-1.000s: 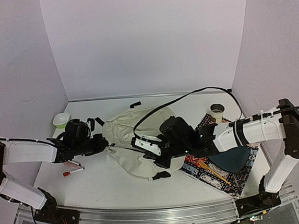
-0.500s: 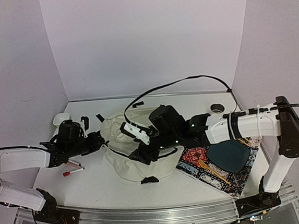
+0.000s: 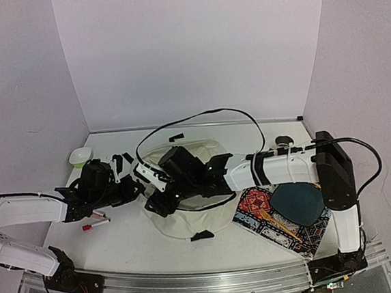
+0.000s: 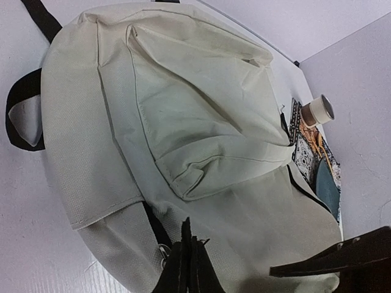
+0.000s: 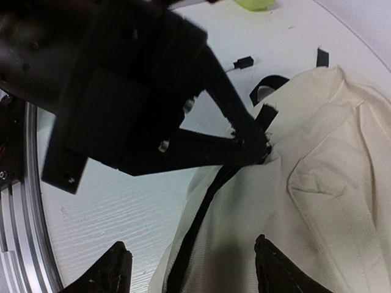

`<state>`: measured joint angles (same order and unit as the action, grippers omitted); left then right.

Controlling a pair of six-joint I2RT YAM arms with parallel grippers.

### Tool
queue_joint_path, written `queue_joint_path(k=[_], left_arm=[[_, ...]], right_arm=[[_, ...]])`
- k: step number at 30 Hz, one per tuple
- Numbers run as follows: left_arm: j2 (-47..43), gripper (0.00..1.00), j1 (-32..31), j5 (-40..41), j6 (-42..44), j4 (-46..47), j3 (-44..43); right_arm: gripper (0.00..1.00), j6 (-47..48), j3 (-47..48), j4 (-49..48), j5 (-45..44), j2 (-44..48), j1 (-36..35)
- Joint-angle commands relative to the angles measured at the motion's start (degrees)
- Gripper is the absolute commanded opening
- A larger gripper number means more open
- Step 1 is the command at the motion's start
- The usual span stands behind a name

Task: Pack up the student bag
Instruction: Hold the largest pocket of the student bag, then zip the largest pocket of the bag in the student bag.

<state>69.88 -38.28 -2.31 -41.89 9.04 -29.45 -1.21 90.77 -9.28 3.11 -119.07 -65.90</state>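
Bench at the far left carries a small pale green bowl near the back corner, and nearer to us a red-tipped pen lies just beside the left arm. We see the left hand at the left edge of the student bag, its fingers pressed together on the cream cloth by a black strap. From the right wrist this pinch shows plainly, the two dark fingertips meeting on the bag's rim. From the left wrist the fingers run together at the bottom of the view, against the bag. The student bag lies in the middle of the bench, between the two arms, cream with black straps and a black zip line, its front pocket facing up. Over its left half hangs the right hand, its arm stretched across from the right side. We see its two fingers standing wide apart above the cloth and the zip, with nothing gripped between them. To the right of the bag lies a colourful patterned placemat, touching it or just beside it, we cannot tell which, and a dark teal rounded piece rests on it. Behind the placemat, by the back right corner, stands a cup.
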Motion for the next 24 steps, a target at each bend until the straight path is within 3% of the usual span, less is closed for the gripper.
queue_joint_path(k=[1,7,10,13,24], left_arm=[[-1.66,0.0,-0.65,-0.19,-0.38,2.12,-0.43],[-0.78,0.0,-0.65,3.19,1.0,1.88,-0.52],[0.88,0.0,-0.57,7.56,1.59,1.19,-0.76],[3.38,0.0,-0.15,11.74,2.33,-0.62,-1.87],[8.93,0.0,5.39,15.65,5.1,-0.69,-4.63]], right_arm=[[0.61,-1.77,2.26,4.24,-2.36,-0.61,-0.8],[0.17,-0.9,-0.66,5.57,-3.09,2.03,-1.06],[0.02,0.14,-2.75,5.59,-3.11,4.49,-1.47],[0.0,0.7,-4.77,5.59,-3.11,6.64,-1.96],[0.0,0.72,-8.66,5.31,-2.55,10.14,-3.83]])
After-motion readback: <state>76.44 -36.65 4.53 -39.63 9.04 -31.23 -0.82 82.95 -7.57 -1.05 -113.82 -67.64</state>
